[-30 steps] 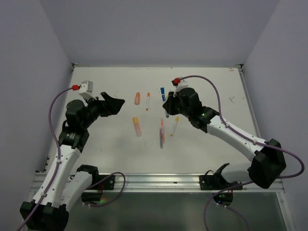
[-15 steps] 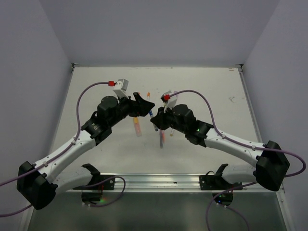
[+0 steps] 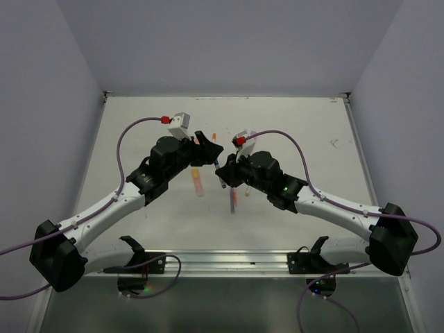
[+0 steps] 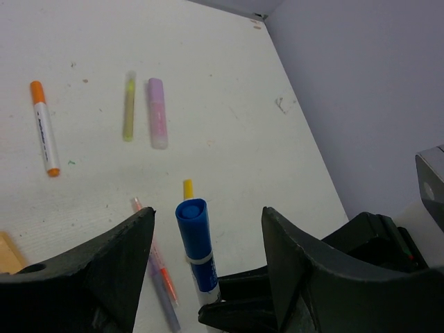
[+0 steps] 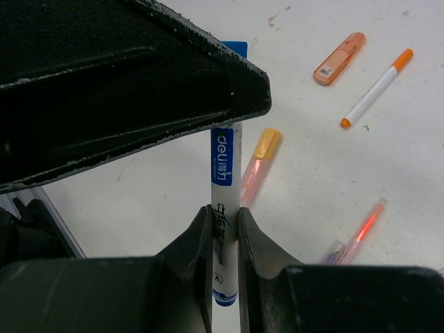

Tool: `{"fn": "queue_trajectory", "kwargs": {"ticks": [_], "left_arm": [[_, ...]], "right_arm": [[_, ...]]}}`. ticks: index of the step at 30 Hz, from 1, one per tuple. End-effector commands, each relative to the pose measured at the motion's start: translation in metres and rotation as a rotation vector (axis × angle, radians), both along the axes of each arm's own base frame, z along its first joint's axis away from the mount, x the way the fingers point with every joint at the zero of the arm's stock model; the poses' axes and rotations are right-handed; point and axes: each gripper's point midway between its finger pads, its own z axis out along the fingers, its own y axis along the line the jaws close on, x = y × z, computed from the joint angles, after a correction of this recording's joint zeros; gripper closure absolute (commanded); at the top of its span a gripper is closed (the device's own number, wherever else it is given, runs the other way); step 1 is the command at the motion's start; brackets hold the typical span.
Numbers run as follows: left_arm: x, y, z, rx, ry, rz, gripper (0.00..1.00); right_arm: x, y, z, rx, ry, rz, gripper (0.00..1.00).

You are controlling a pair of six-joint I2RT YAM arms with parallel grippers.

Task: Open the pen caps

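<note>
My right gripper is shut on the white body of a blue-and-white pen and holds it off the table, blue cap pointing toward the left arm. My left gripper is open, one jaw on each side of that cap, with a gap on both sides. In the top view the two grippers meet over the middle of the table, left gripper and right gripper. Other capped pens lie on the table: an orange-and-white marker, a slim yellow pen and a lilac highlighter.
An orange highlighter and a yellow-capped pink highlighter lie on the white table, with slim pink and lilac pens below the right gripper. Grey walls enclose the table's far and side edges.
Both arms swung in from the sides to the centre, the right one carrying the blue pen. The left jaws came around the blue cap and have narrowed.
</note>
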Motion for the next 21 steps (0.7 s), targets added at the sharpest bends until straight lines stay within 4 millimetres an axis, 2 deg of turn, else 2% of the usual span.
{"fn": "queue_trajectory", "kwargs": {"ticks": [1, 12, 21], "left_arm": [[0.0091, -0.0027, 0.0319, -0.057, -0.068, 0.032, 0.34], [0.0110, -0.0095, 0.0228, -0.054, -0.038, 0.013, 0.46], [0.0117, -0.0093, 0.0243, -0.057, -0.041, 0.015, 0.56]], "right_arm": [[-0.0007, 0.0037, 0.0223, 0.055, -0.062, 0.015, 1.00], [-0.0026, 0.0062, 0.0234, 0.056, -0.070, 0.028, 1.00], [-0.0042, 0.0073, 0.0212, 0.055, -0.071, 0.036, 1.00]]}}
